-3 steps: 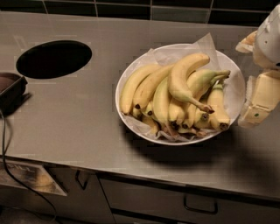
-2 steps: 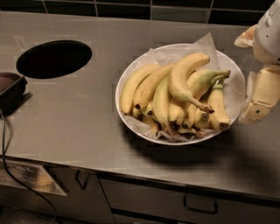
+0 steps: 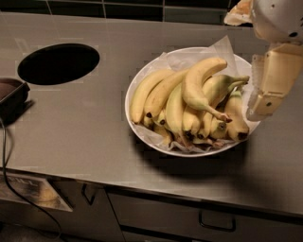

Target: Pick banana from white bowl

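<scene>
Counter [image 3: 94, 127]: grey metal top filling most of the view, with dark tiles [image 3: 118, 7] along its back edge.
Cabinet [image 3: 156, 212]: grey drawer fronts below the counter's front edge, each with a dark handle [image 3: 217, 222].
Bowl [image 3: 127, 106]: wide, shallow, white and round. It sits on the counter right of centre, lined with crinkled white paper [image 3: 220, 49] that sticks up past the far rim.
Hole [image 3: 58, 63]: a dark oval opening cut into the counter, far left of the bowl and well apart from it.
Gripper [image 3: 265, 94]: at the right edge, hanging down from a white rounded arm part above. One beige, blocky piece reaches down over the bowl's right rim, just beside the fruit. It holds nothing. Whether it is spread or closed does not show.
Bunch [image 3: 161, 99]: a heap of straighter yellow bananas with dark ends, filling the bowl. One on the right has a greenish stem [image 3: 236, 79].
Banana [image 3: 194, 87]: large, pale yellow, strongly curved. It lies on top of the heap in the middle of the bowl. Its thin stem points down and to the right, ending in a dark tip near the gripper's lower end.
Dark object [image 3: 12, 97]: on the counter at the far left edge, partly cut off.
Cable [image 3: 5, 160]: thin and black, running down from that object over the counter's front.
</scene>
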Robot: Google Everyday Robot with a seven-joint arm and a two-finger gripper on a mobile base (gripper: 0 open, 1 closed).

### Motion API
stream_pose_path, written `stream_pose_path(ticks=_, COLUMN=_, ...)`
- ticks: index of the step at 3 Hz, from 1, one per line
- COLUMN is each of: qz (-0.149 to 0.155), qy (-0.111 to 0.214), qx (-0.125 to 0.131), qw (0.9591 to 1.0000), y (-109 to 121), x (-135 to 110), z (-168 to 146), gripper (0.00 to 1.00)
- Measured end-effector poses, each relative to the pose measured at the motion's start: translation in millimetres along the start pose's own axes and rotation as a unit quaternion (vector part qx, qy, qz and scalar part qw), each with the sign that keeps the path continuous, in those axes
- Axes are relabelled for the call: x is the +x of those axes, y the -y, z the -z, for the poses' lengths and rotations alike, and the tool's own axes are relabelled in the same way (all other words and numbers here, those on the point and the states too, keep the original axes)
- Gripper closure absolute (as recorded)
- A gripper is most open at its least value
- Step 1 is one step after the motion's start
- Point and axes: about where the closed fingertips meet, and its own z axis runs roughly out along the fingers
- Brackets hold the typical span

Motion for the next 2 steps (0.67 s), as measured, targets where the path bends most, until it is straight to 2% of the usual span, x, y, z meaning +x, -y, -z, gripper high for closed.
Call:
stream_pose_path(ticks=1, qz=0.0, qy=0.0, qx=0.0, qw=1.0, y=0.0, x=0.0, z=0.0, gripper=0.0)
stream_pose_path(ticks=2, qz=-0.03, qy=-0.003, qx=0.003, qw=0.9995, y=0.8, x=-2.7, z=-3.1, gripper=0.0)
